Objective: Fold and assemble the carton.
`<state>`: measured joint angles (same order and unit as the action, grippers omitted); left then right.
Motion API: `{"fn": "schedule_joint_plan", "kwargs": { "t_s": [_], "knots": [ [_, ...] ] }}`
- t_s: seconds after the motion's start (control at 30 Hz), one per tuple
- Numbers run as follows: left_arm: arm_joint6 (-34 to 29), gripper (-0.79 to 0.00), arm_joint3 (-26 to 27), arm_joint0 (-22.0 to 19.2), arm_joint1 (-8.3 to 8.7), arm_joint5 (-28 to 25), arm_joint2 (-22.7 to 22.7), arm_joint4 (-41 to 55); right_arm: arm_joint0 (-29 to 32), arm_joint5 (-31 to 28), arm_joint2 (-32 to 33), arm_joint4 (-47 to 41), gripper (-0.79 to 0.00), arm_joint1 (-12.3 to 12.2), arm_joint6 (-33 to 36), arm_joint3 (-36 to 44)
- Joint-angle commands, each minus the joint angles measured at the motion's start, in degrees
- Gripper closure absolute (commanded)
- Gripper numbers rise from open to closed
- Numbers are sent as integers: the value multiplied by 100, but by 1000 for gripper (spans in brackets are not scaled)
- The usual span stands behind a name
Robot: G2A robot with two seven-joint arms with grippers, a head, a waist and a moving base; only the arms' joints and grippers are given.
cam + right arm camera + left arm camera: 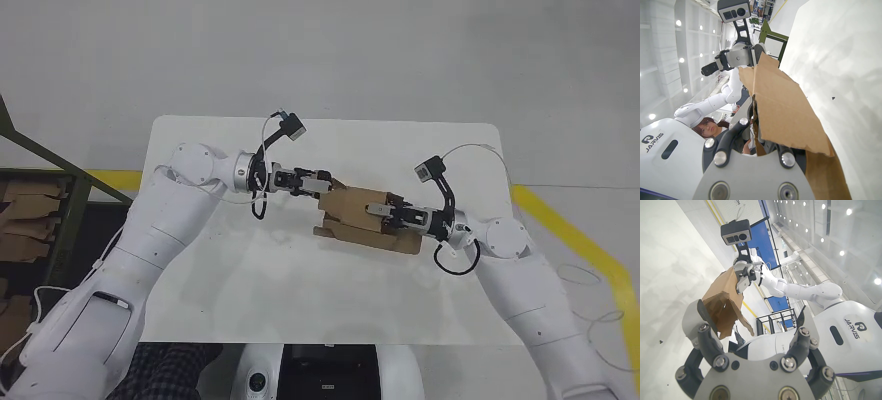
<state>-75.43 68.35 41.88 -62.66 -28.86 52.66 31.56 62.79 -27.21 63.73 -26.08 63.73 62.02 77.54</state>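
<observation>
A partly opened brown carton [365, 215] is held up above the middle of the white table [250, 290]. My right gripper [385, 212] is shut on the carton's upper panel from the right end; in the right wrist view the cardboard [783, 113] runs between its fingers and hides one of them. My left gripper [320, 183] sits at the carton's left end, open. In the left wrist view one finger [705, 315] rests against the carton's open end [725, 298], the other finger [804, 321] stands well apart. The right gripper [743, 283] appears there clamped on the far panel.
An olive rack [40, 215] holding flat cardboard stands off the table's left side. A yellow floor line [560, 220] runs to the right. The table has free surface in front of and behind the carton.
</observation>
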Motion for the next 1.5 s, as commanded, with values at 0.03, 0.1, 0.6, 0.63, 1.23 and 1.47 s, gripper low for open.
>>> {"fn": "schedule_joint_plan", "kwargs": {
  "t_s": [0.03,0.1,0.6,0.63,1.23,1.47],
  "knots": [
    [17,-785,-17,-2,-9,-16,1,-5,51,12,-44,89,0,0,9,142],
    [4,-785,-15,-9,-16,-3,-11,5,78,37,-89,145,0,5,-8,227],
    [-45,-785,-479,-436,-267,45,-541,122,-54,134,-396,331,0,76,-106,209],
    [-28,-785,-522,-460,-281,28,-556,125,-54,118,-352,302,0,70,-122,172],
    [-99,-785,-627,-429,-279,99,-567,174,-19,158,167,14,0,-5,-413,-140],
    [-136,-785,-556,-396,-274,136,-605,197,-99,207,138,-108,0,33,-598,-307]
  ]
}}
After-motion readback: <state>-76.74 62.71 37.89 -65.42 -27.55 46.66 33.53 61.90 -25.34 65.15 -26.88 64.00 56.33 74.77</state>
